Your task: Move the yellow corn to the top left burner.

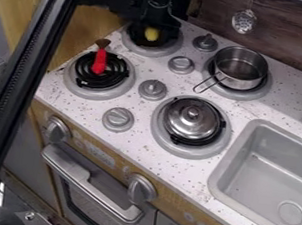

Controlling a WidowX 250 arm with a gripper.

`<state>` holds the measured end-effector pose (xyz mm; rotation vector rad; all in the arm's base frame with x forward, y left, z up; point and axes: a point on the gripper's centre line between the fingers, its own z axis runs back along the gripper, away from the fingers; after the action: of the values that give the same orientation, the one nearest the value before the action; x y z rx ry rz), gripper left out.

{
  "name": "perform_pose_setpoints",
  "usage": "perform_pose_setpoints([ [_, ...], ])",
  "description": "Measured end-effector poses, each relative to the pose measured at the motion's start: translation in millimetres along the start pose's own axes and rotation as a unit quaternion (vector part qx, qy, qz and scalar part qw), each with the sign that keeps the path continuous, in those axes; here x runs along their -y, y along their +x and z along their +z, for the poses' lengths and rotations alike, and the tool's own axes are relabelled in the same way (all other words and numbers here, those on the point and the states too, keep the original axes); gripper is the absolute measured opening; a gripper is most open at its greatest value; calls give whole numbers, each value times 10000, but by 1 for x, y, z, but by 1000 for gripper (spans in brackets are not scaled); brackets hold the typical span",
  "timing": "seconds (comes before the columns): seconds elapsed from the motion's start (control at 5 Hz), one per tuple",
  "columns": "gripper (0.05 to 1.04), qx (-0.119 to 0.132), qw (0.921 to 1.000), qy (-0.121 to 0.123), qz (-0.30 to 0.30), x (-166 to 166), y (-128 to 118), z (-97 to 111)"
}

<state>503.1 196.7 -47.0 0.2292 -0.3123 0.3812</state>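
My gripper hangs over the top left burner, at the upper middle of the camera view. The yellow corn shows just below the gripper, over that burner's black coil. The gripper's dark body covers the corn's upper part. I cannot tell whether the corn is held or rests on the coil.
A red-handled brush lies on the lower left burner. A metal pot stands on the upper right burner, and a silver lid on the lower right one. Knobs sit between the burners. The sink is at the right.
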Motion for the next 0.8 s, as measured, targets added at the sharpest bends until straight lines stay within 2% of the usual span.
perform_pose_setpoints([
  [0.2, 1000, -36, 9999, -9, 98, -4, -13, 4],
  [0.4, 999, -49, 9998, -112, 146, -6, -34, 16],
  [0.6, 999, 184, 9995, -234, 145, -10, -47, 54],
  [0.8, 999, 53, 9989, -448, -108, -6, -77, 71],
])
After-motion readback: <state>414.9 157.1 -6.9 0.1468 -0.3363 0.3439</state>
